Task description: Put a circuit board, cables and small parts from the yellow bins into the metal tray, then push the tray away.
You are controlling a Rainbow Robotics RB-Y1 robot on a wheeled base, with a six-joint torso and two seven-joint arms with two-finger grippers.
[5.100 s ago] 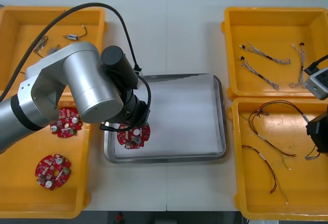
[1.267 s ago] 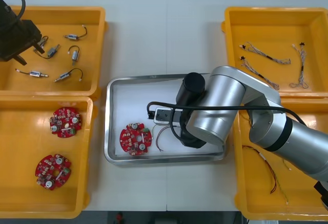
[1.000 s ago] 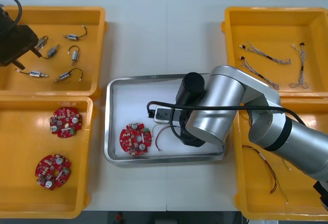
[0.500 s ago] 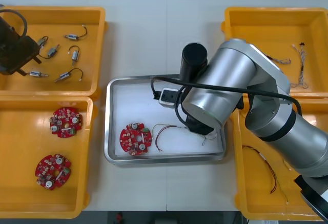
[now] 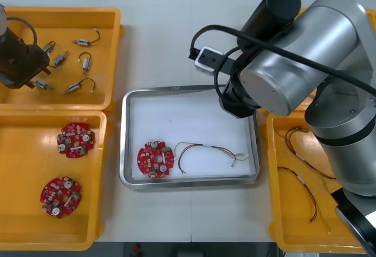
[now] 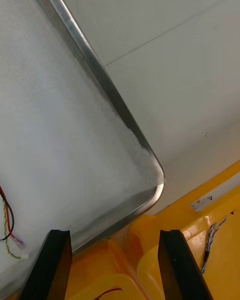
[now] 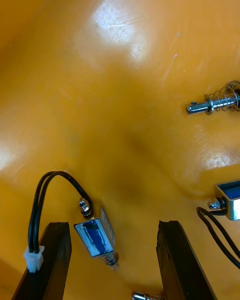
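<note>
Lying between spread fingers (image 7: 55, 260) of left tool (image 7: 112, 227), small metal part (image 7: 95, 237)

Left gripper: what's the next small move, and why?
Probably lower the left gripper and shut it on the small metal part lying in the yellow bin between its open fingers. The metal tray already holds a circuit board and a red and yellow cable, but no small part. Right gripper, open, is over the tray's corner.
</note>
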